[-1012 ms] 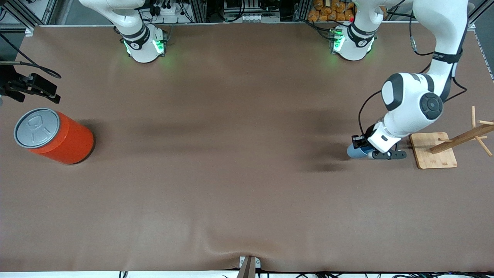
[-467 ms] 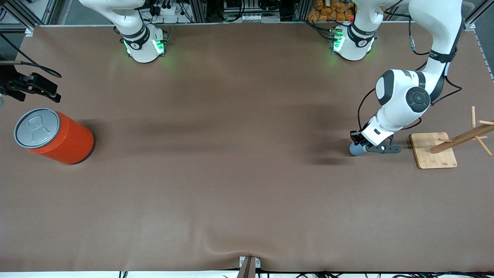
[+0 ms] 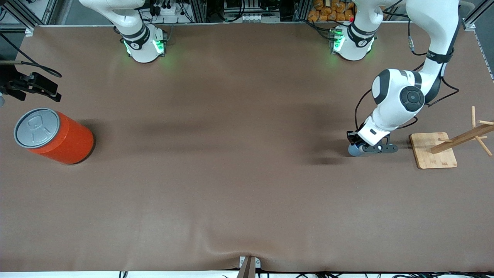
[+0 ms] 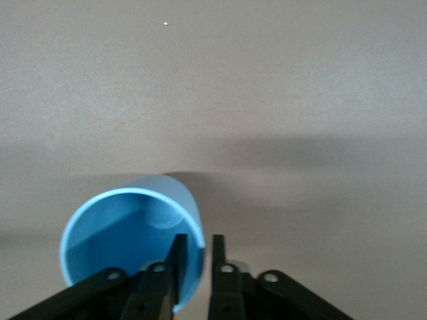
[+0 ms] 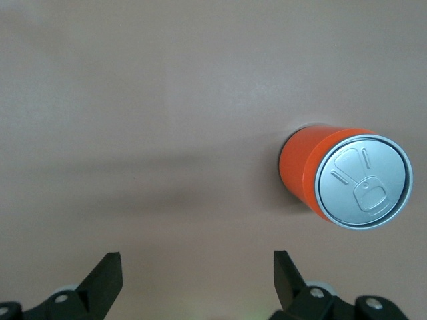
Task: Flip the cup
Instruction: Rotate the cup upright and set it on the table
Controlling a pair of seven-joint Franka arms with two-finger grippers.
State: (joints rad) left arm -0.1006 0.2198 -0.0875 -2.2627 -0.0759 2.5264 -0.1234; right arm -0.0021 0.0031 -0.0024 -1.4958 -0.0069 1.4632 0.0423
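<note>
The small light-blue cup (image 3: 351,151) is on the brown table toward the left arm's end, beside a wooden stand. In the left wrist view the cup (image 4: 113,233) shows its darker blue inside, with the mouth facing the camera. My left gripper (image 3: 357,148) is low at the cup. In the left wrist view the left gripper (image 4: 197,241) has one finger inside the cup and one outside, close together on the wall near the rim. My right gripper (image 3: 46,90) waits toward the right arm's end, and in its wrist view it (image 5: 197,257) is wide open and empty.
A large orange canister (image 3: 58,137) with a grey lid stands toward the right arm's end, and it also shows in the right wrist view (image 5: 347,180). A wooden stand (image 3: 432,151) with angled pegs is beside the cup, toward the left arm's end.
The left arm has lowered its gripper a little and shifted it slightly sideways. The cup in its fingers went from lying over to more upright. The right arm has not moved.
</note>
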